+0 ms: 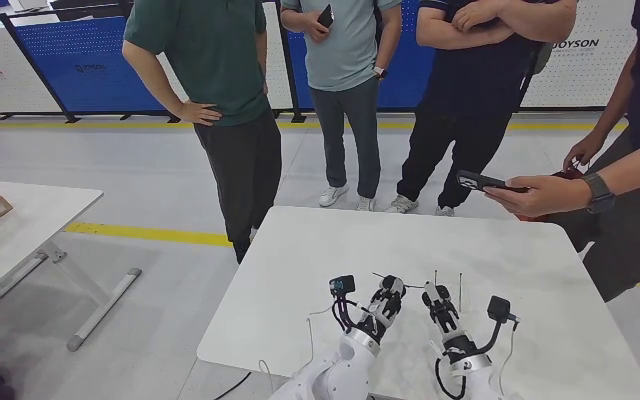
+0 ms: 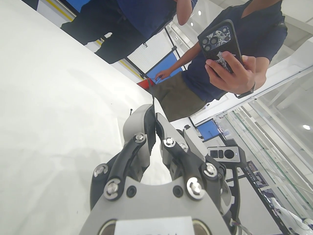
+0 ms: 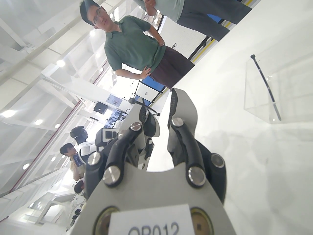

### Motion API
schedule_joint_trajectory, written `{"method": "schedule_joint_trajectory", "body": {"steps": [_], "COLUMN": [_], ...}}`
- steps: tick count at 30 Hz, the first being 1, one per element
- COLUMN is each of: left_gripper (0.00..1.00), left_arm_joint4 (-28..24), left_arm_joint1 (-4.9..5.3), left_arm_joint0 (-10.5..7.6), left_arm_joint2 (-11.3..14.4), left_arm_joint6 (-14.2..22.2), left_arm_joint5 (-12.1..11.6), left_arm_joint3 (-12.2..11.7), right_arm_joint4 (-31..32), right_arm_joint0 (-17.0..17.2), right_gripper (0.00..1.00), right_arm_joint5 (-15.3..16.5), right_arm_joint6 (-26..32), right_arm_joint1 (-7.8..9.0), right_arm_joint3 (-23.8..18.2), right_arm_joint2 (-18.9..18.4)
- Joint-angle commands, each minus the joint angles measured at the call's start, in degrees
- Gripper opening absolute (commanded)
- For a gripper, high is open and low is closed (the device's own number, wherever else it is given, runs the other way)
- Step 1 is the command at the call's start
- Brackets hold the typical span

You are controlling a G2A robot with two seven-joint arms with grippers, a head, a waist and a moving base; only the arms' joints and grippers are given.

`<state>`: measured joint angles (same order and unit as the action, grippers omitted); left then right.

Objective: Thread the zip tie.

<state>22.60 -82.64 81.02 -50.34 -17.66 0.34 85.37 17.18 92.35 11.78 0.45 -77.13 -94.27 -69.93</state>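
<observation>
My left gripper point(image 2: 155, 117) is shut on a thin black zip tie point(image 2: 151, 91), whose strap sticks out past the fingertips. In the top view that gripper point(image 1: 391, 286) hovers over the near part of the white table point(image 1: 300, 260). My right gripper point(image 1: 432, 291) is close beside it. In its own view the right gripper point(image 3: 159, 107) is open with nothing between the fingers. The head end of the held zip tie point(image 3: 144, 106) shows just beyond one finger. A second black zip tie point(image 3: 265, 84) leans in a clear stand point(image 3: 254, 99) a short way off.
Thin upright zip ties point(image 1: 460, 285) stand just beyond the grippers. Several people stand around the table's far and right edges. One of them holds a phone point(image 1: 480, 181) over the right side. The table's far half is bare.
</observation>
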Motion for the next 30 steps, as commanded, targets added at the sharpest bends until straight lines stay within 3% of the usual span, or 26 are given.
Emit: {"method": "schedule_joint_trajectory", "body": {"steps": [1, 3, 10, 14, 30], "left_gripper": [0.0, 0.0, 0.0, 0.0, 0.0], "left_arm_joint4": [-0.04, -0.03, 0.51, 1.01, 1.1], "left_arm_joint1": [-0.07, -0.12, -0.25, -0.27, -0.43], "left_arm_joint0": [-0.05, -0.09, -0.13, -0.04, 0.36], "left_arm_joint2": [-0.01, 0.0, 0.12, 0.11, 0.0], "left_arm_joint6": [-0.16, -0.24, -0.14, -0.1, 0.43], "left_arm_joint5": [0.19, 0.36, 0.35, 0.12, -0.73], "left_arm_joint3": [-0.06, -0.11, -0.26, -0.2, 0.36], "right_arm_joint4": [-0.09, -0.13, -0.36, -0.43, 0.34], "right_arm_joint0": [0.14, 0.23, 0.36, 0.29, -0.46], "right_gripper": [0.23, 0.16, 0.16, 0.0, 0.0], "right_arm_joint5": [0.2, 0.29, 0.3, 0.18, 0.19], "right_arm_joint6": [-0.1, -0.15, -0.07, 0.03, -0.2], "right_arm_joint1": [0.02, 0.03, 0.07, 0.06, -0.06], "right_arm_joint3": [-0.06, -0.13, -0.65, -0.76, -0.25], "right_arm_joint2": [-0.14, -0.22, -0.5, -0.52, 0.2]}}
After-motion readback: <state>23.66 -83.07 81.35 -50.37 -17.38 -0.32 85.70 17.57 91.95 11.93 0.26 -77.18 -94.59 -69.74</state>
